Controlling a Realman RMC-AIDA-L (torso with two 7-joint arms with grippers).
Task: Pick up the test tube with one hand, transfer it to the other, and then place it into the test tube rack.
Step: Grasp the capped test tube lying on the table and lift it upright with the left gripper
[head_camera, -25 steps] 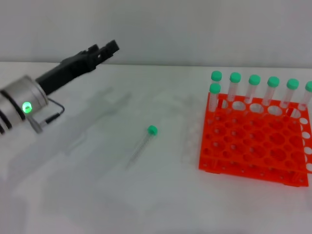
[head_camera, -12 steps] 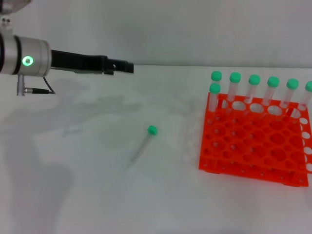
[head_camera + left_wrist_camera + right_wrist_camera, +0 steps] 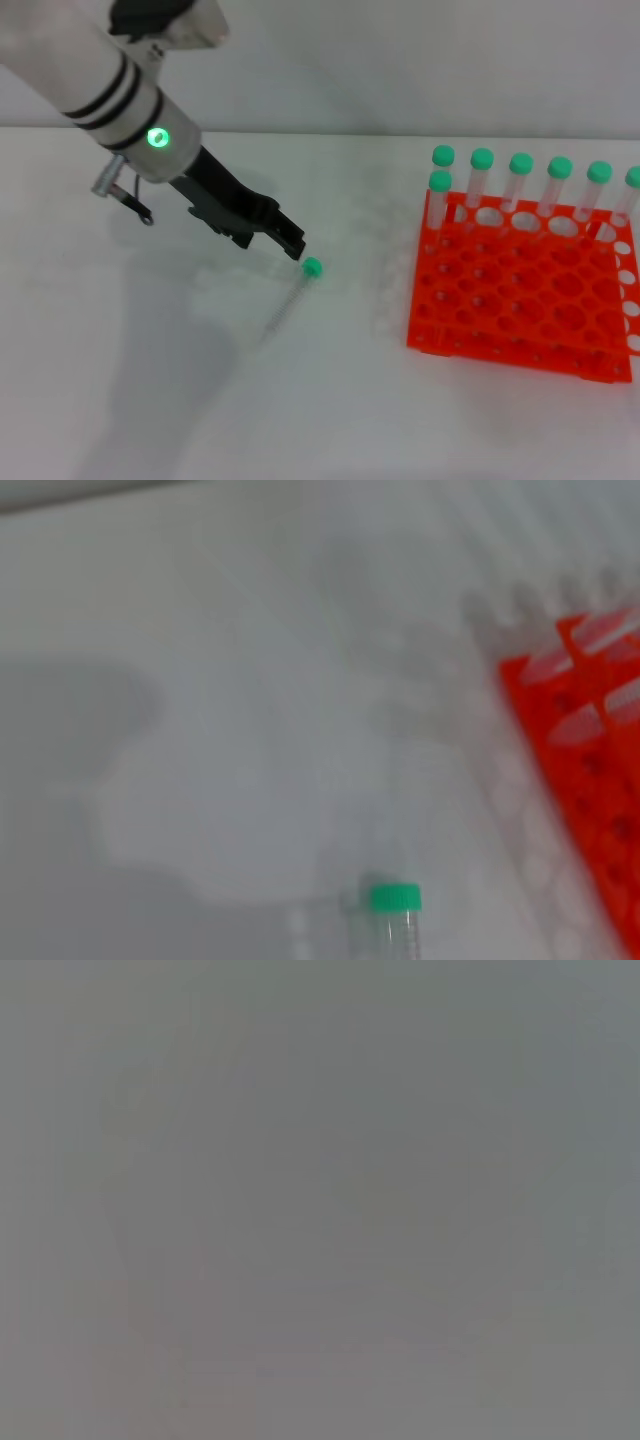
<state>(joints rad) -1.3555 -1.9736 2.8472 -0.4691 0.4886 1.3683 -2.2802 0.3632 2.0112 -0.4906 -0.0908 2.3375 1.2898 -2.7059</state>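
Observation:
The test tube [image 3: 293, 296] lies flat on the white table [image 3: 150, 400], its green cap [image 3: 312, 267] pointing towards the back. My left gripper [image 3: 288, 243], black on a white and silver arm with a green light, reaches down from the upper left and hovers just left of and above the cap. The left wrist view shows the tube's capped end [image 3: 396, 898] close below. The orange-red test tube rack [image 3: 520, 300] stands at the right, also seen in the left wrist view [image 3: 590, 780]. My right gripper is out of view.
Several green-capped tubes [image 3: 520, 180] stand upright in the rack's back row. The right wrist view shows only plain grey. A pale wall runs along the table's far edge.
My left arm has swung from the far left, up and over, then down to the right, bringing its gripper close to the tube's cap. The tube and rack have not moved.

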